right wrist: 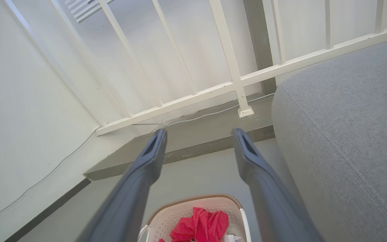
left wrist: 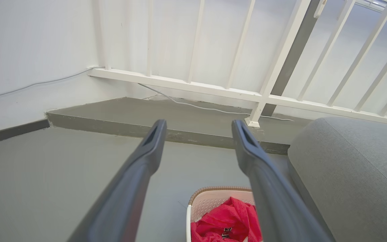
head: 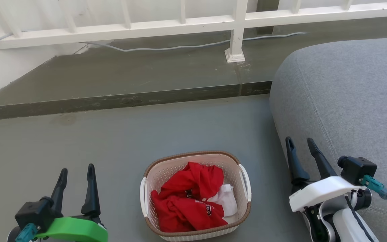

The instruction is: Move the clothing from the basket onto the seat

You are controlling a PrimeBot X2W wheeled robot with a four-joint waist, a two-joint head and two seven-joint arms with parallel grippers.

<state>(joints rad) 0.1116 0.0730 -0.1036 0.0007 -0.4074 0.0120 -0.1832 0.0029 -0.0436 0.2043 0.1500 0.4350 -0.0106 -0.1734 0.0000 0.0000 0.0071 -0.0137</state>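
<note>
The basket stands on the grey floor, well short of the raised step along the floor's far edge and near the seat, which rises at its right. The clothing lies crumpled inside the basket, red with a white fold at its right side. A white "3" can be read on the red fabric; the smaller lettering above it is too small to make out. The left gripper hangs left of the basket, the right gripper by the seat's edge, both with jaws spread and holding nothing.
</note>
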